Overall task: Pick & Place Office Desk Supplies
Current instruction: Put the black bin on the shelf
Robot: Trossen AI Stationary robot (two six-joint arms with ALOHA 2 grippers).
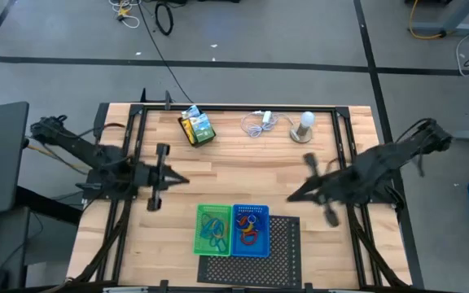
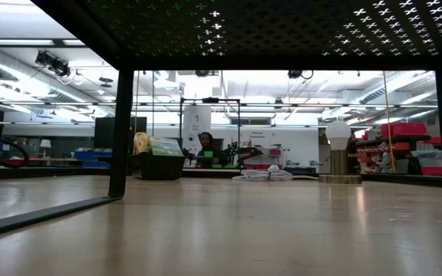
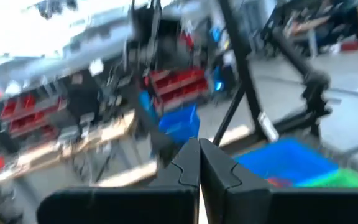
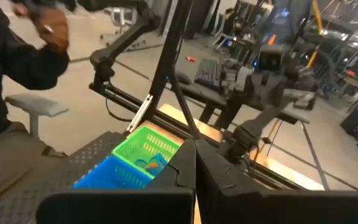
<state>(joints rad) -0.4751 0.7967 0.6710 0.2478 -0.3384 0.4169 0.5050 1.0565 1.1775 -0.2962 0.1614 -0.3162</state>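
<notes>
Wooden bench point(image 1: 243, 175), viewed from above.

Left pincer point(image 1: 179, 180): fingers pressed together, holding nothing, poised over bare wood on the left side. Right pincer point(image 1: 293, 196): fingers likewise together, empty, over the right side.

Trays, two seen: one green tray point(image 1: 213, 230), one blue tray point(image 1: 251, 230), touching side by side at the near edge, partly on a black perforated sheet point(image 1: 283, 244). Each holds coloured loops; number too small to tell.

Open bin point(image 1: 196, 127), one: black, holding yellow, blue and green packs, standing at the far edge, well apart from both pincers.

Other: one white coiled cable point(image 1: 259, 124), one white bulb point(image 1: 304, 126) on a round base.

Step in hand, judged: first reach for the black bin. Advice: spread the fingers before descending, align them across the bin's narrow side.
</notes>
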